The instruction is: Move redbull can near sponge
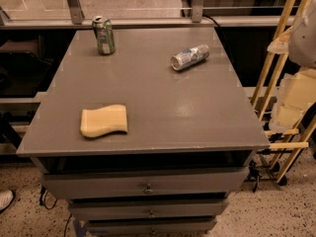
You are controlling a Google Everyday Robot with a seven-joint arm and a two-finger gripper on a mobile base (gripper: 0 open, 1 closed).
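Redbull can (190, 57) lies on its side, well left of the gripper (303, 38) at far right, grip state impossible to tell; a glancing touch may roll it away from the sponge (104, 121) farther left.

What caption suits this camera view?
Redbull can lies on its side, apart from the sponge, on a table; tool in view at far right.

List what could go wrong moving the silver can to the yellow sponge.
The slim silver-blue aluminium can lies on its side, so it may roll when touched. The flat pale-yellow foam sponge sits near the front edge of the grey table; a nudge might push it off. The gripper is in view at far right.
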